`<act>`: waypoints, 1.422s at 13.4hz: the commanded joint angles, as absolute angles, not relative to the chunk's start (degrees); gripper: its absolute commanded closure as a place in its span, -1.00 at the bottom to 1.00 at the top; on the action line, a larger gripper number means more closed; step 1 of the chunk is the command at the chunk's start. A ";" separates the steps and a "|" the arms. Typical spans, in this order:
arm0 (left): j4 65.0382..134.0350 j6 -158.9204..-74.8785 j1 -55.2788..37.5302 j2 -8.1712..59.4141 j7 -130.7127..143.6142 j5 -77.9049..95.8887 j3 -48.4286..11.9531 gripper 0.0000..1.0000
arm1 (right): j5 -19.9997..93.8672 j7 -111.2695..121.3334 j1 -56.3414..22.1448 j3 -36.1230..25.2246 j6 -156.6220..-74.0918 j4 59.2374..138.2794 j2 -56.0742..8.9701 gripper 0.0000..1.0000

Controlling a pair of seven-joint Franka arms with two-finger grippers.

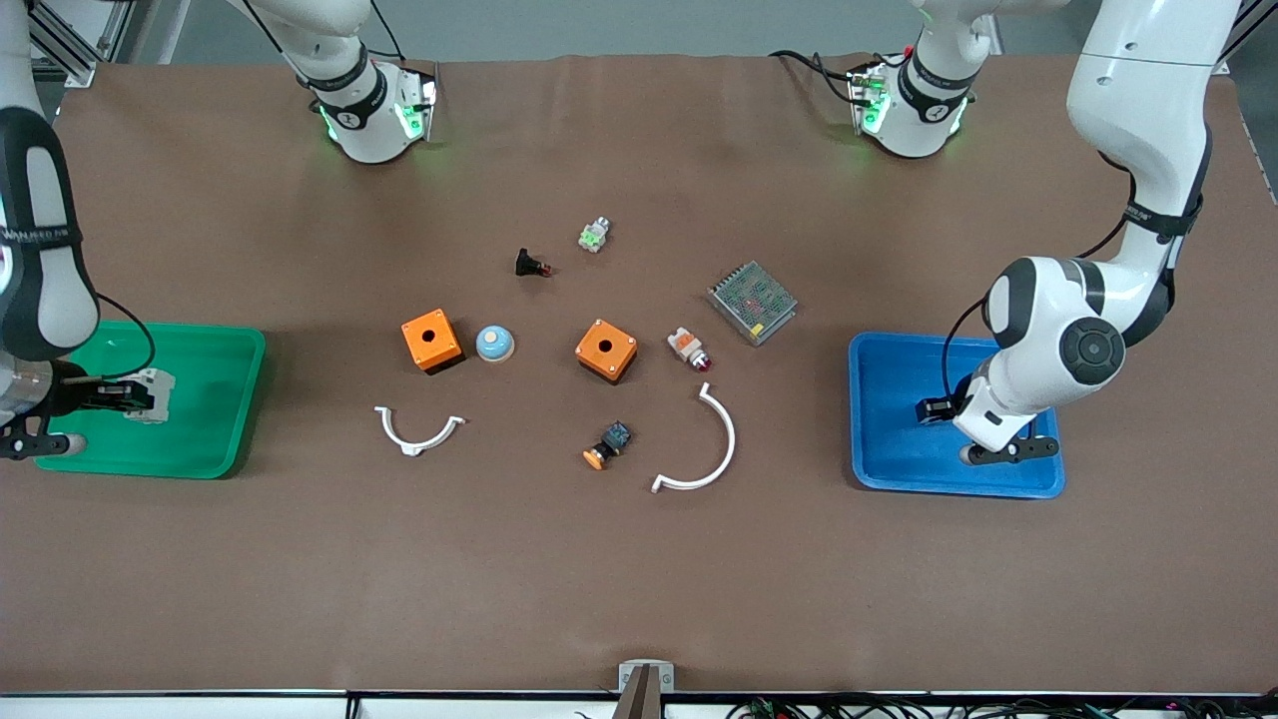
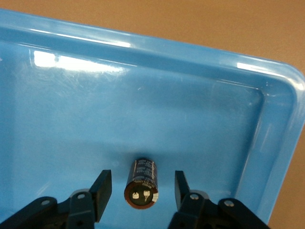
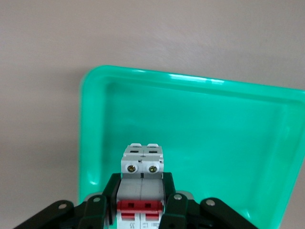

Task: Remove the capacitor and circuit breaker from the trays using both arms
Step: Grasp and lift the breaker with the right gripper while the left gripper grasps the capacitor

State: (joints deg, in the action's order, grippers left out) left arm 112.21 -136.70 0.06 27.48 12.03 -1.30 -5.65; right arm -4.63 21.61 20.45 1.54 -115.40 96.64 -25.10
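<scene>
Watching the left wrist view, I see my left pincer [image 2: 143,191] low in the blue tray [image 2: 267,124], its fingers [image 2: 101,188] spread apart on either side of the capacitor [image 2: 141,183], which lies on the tray floor untouched by either finger. My right pincer [image 3: 141,200] is over the green tray [image 3: 95,119] at the right arm's end of the table [image 1: 639,579], clamped on the breaker [image 3: 142,176].

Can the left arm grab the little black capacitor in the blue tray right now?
Probably yes. The capacitor lies on the floor of the blue tray, right between the left gripper's open fingers, with gaps on both sides and nothing in the way. Closing should catch it.
</scene>
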 commanded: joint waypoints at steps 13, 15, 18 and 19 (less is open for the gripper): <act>110.21 -136.50 -1.14 26.91 12.83 -0.44 -6.33 0.98 | 5.62 -14.20 -18.69 1.67 -107.65 97.99 -17.31 0.64; 110.04 -133.96 -1.23 23.83 12.83 -0.44 -6.59 0.98 | 5.62 -18.62 -23.71 1.67 -109.59 98.96 -19.49 0.64; 104.96 -129.13 -1.40 23.03 12.75 -0.44 -8.26 0.98 | 5.98 -21.25 -26.98 1.67 -115.81 99.75 -24.24 0.64; 103.46 -127.55 -2.02 23.38 12.92 -0.35 -10.35 0.98 | 5.98 -22.14 -28.29 1.67 -118.54 100.36 -25.48 0.64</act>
State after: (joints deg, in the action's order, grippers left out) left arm 106.35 -131.00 -1.20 23.40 12.09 -1.23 -8.15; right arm 4.49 -20.70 -26.90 2.47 -115.18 100.02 -23.18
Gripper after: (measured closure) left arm 0.665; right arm 0.599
